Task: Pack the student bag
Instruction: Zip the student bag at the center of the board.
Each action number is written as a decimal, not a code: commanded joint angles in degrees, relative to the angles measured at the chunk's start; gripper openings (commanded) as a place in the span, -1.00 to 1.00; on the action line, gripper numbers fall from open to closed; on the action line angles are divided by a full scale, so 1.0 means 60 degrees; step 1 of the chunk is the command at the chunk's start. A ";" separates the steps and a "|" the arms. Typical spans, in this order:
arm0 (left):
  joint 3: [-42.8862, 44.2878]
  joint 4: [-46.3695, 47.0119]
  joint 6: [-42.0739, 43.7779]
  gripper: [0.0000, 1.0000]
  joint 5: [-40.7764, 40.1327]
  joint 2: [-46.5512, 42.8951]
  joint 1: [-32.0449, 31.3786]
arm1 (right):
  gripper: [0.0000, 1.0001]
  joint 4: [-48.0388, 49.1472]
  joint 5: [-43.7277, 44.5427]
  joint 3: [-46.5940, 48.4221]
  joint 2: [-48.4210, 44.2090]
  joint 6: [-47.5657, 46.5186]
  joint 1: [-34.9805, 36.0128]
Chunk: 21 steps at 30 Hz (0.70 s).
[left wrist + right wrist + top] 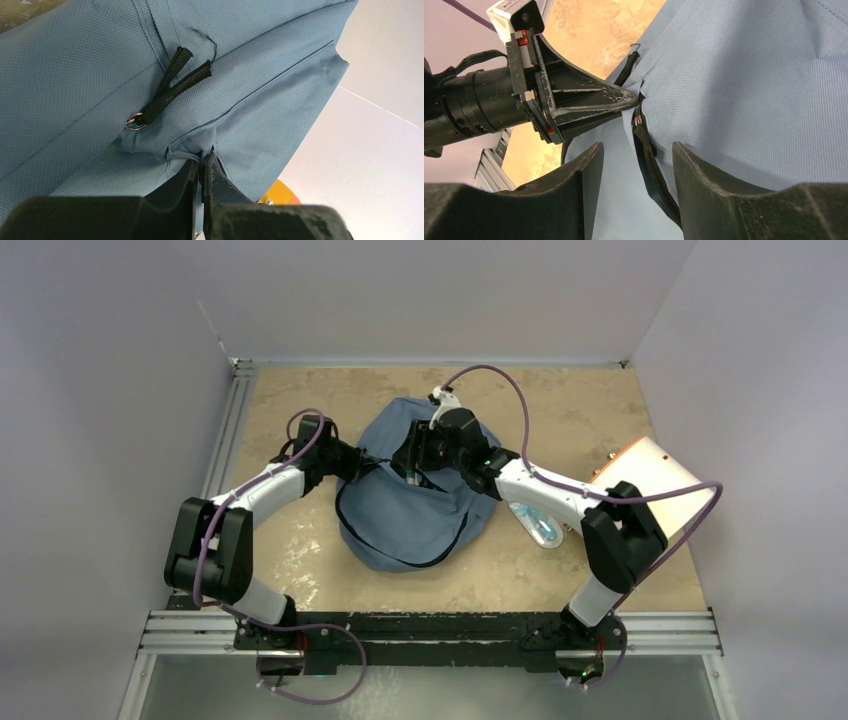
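Observation:
The slate-blue student bag (415, 510) lies in the middle of the table with its black zipper partly open. My left gripper (380, 464) is at the bag's left upper edge, shut on a fold of the bag's fabric (202, 156) beside the zipper end. Black pull cords on a metal ring (136, 121) hang just above the pinch. My right gripper (418, 452) is over the bag's opening. It is open, and its fingers (589, 165) straddle the black zipper track (649, 155) without touching it. The left gripper's tip (631, 97) shows right in front of it.
A beige folder with an orange edge (655, 480) lies at the right, partly under my right arm. A clear plastic item (540, 527) lies between the bag and the folder. Grey walls close in the table on three sides.

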 commanded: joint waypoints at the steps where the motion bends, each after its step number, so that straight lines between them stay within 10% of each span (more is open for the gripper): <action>1: 0.0030 -0.0033 0.0201 -1.00 -0.0194 -0.0284 0.0148 | 0.11 0.0495 -0.0096 0.0533 -0.0011 -0.0004 0.0009; 21: 0.0009 -0.0018 0.0201 -1.00 -0.0164 -0.0298 0.0151 | 0.04 0.0541 -0.0599 0.0489 0.0520 -0.0015 0.0009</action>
